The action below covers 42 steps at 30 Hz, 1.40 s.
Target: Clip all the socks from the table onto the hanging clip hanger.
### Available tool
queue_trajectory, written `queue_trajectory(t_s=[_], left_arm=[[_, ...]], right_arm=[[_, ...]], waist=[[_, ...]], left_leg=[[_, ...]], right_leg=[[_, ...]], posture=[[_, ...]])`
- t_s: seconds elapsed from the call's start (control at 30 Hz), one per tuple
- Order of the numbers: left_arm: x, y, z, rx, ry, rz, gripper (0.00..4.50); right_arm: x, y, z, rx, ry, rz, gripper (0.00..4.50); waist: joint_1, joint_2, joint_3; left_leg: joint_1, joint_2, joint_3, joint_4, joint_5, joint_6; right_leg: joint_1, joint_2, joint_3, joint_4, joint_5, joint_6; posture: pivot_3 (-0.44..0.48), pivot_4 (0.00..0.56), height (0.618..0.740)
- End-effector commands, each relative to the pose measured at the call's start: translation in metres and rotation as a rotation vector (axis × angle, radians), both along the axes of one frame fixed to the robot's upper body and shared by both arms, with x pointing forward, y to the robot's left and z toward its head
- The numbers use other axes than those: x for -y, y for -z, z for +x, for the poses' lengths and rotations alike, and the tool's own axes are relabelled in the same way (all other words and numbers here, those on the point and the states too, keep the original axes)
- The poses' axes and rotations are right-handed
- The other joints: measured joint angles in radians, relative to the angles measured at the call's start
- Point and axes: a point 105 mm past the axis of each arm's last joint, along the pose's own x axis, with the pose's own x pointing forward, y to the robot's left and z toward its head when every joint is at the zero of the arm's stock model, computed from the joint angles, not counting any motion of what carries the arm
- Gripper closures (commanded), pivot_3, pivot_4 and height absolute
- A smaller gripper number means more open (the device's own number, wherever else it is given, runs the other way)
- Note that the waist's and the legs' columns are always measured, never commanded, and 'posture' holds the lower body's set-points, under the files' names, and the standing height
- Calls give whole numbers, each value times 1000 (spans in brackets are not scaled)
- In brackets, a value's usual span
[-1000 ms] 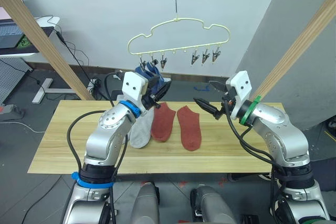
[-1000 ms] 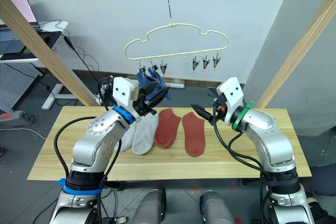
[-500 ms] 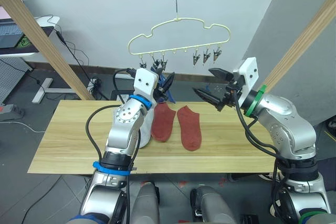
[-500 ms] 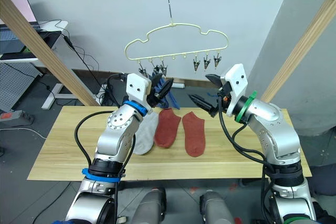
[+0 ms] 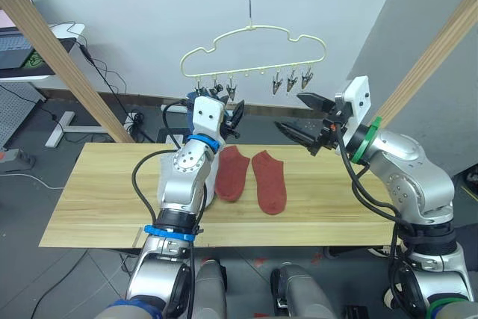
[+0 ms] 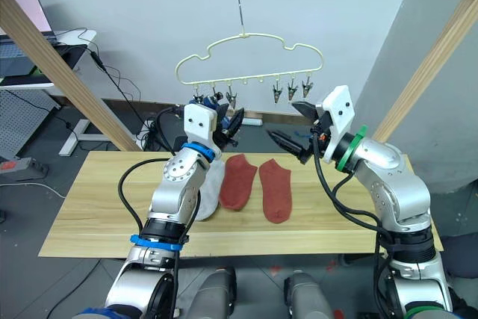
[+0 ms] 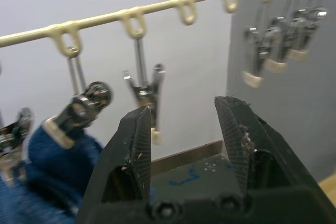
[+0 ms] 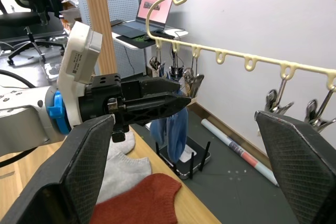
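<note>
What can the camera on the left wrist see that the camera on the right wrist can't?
The left wrist view looks between its own open left gripper at one clip close up, and shows a blue sock gripped in the next clip.

The right wrist view takes in more: the laptop, a grey sock and a red sock on the table, and the left gripper seen from the side.

Both show the hanger bar with its clips, and the blue sock hanging from it.
</note>
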Motion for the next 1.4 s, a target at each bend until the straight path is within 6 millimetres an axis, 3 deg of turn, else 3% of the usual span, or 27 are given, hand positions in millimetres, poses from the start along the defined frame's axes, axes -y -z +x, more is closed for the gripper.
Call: queue_trajectory(t_s=[0.03,1.4], left_arm=[[0,-17,0,76,-13,2,2375],[8,-30,21,107,-5,-18,2375]], right_arm=[[0,-17,-7,71,-9,3,0],[4,-19,-5,87,32,-7,0]], waist=[[-2,0,0],[-20,0,0]], left_leg=[[0,0,0,0,0,0],[0,0,0,1,0,0]], right_leg=[[0,0,0,0,0,0],[0,0,0,1,0,0]], posture=[[-26,181,740],[-58,171,740]])
